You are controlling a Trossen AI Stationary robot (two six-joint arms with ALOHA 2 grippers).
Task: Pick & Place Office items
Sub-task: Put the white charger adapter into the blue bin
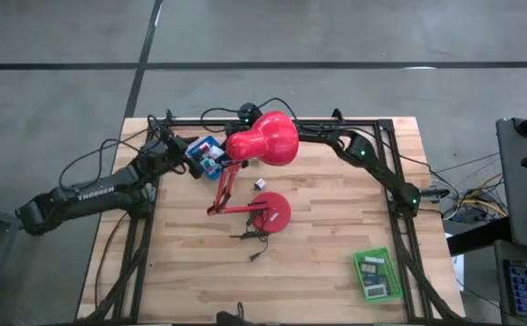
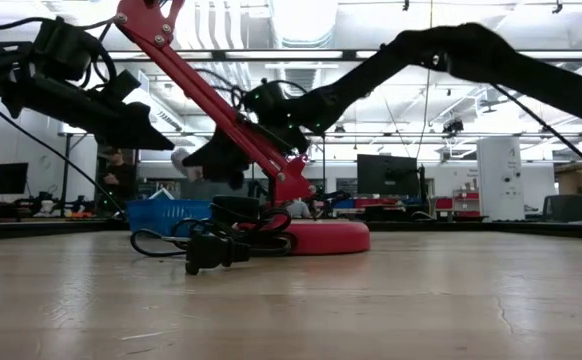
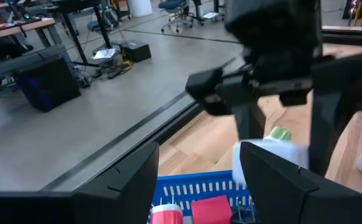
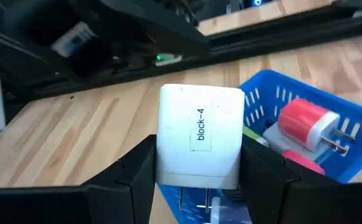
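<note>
A white block [image 4: 199, 137] labelled "block-4", with two metal prongs on its underside, sits between the fingers of my right gripper [image 4: 199, 171]. It hangs over the right part of the blue tray [image 4: 262, 87]; the low view shows it [image 2: 181, 160] well above the tray [image 2: 166, 212]. A red-and-white plug [image 4: 305, 121] lies in the tray with other small pieces. My left gripper [image 3: 199, 186] is open, just left of the tray [image 1: 200, 145], and faces the white block [image 3: 262, 155]. In the high view the lamp head hides my right gripper. My right gripper pinches the white block by two opposite side faces [image 4: 168, 155], one finger [image 4: 131, 174] on each side. The fingers reach in from the table's right, roughly level. The block is lifted clear over the blue tray, prongs pointing down.
The red desk lamp stands mid-table, its head [image 1: 268, 138] over my right gripper and its base [image 1: 273, 213] nearer, with a dark cord and plug [image 2: 206, 250] beside it. A small piece [image 1: 260, 184] lies near the base. A green tray [image 1: 377, 276] sits at the near right.
</note>
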